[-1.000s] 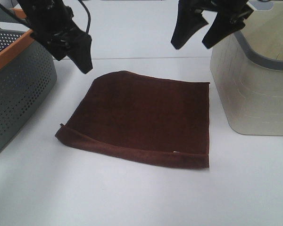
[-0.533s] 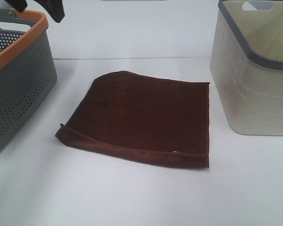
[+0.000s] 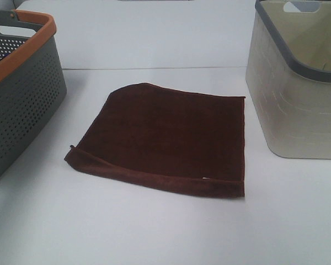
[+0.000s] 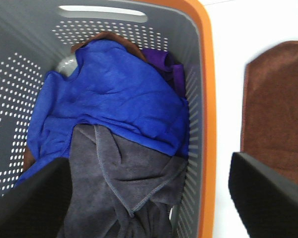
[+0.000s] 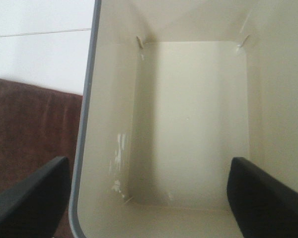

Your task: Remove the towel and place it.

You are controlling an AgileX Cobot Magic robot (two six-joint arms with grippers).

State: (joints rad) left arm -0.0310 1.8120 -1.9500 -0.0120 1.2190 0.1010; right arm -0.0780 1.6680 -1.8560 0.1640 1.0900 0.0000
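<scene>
You have the towel [image 3: 163,141] lying flat on the white bench [image 3: 165,232], about midway between the two baskets and touching neither. Its near edge is a thick folded hem with a tiny white tag near the right end; the far left corner is rounded over, the far right corner is square. Bare bench shows along every side of the towel, with a wider strip toward the front edge of the bench and narrower gaps toward each basket.

At the left edge of the bench stands the grey basket [image 3: 22,105] with the orange rim, its wall full of holes. Your left gripper [image 4: 149,198] hangs above it, jaws wide apart and holding nothing, one over the basket's inside and the other over the bench past the orange rim. Inside lie a blue cloth [image 4: 109,94] and a grey cloth [image 4: 124,188], with a bit of purple behind.

At the right edge stands the cream basket [image 3: 298,99] with the grey rim. Your right gripper [image 5: 149,198] hangs over its bare floor, jaws wide apart, gripping nothing. The towel's edge shows just outside that rim.
</scene>
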